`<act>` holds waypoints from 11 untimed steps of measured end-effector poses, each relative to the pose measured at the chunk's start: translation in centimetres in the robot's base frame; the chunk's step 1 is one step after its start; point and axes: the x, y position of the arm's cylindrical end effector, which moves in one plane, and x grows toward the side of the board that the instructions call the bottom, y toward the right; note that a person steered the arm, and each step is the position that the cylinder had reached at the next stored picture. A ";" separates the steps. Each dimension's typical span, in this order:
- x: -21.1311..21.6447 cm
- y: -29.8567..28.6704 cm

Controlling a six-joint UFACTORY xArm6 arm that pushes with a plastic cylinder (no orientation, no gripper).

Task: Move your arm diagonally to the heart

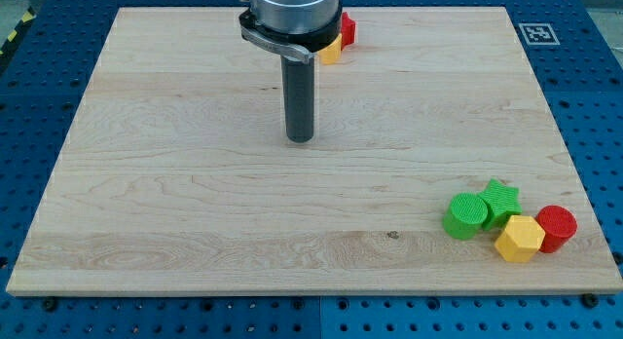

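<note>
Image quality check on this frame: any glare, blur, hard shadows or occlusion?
Camera view: even, soft lighting, no glare on the wooden board; my tip is sharp with only a faint shadow. The green cylinder, green star, yellow hexagon and red cylinder are in focus. The arm partly hides the top red block and yellow block.

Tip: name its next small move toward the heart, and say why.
Probably slide my tip diagonally toward the view's top right, to the red block and yellow block half hidden behind the arm. The cluster at bottom right shows no heart, so it is likely one of those two; which, I cannot tell.
</note>
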 end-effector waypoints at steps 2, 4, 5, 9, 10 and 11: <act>0.0 -0.1; -0.1 -0.3; -1.0 2.0; -7.0 15.6; -7.0 15.7; -7.1 15.7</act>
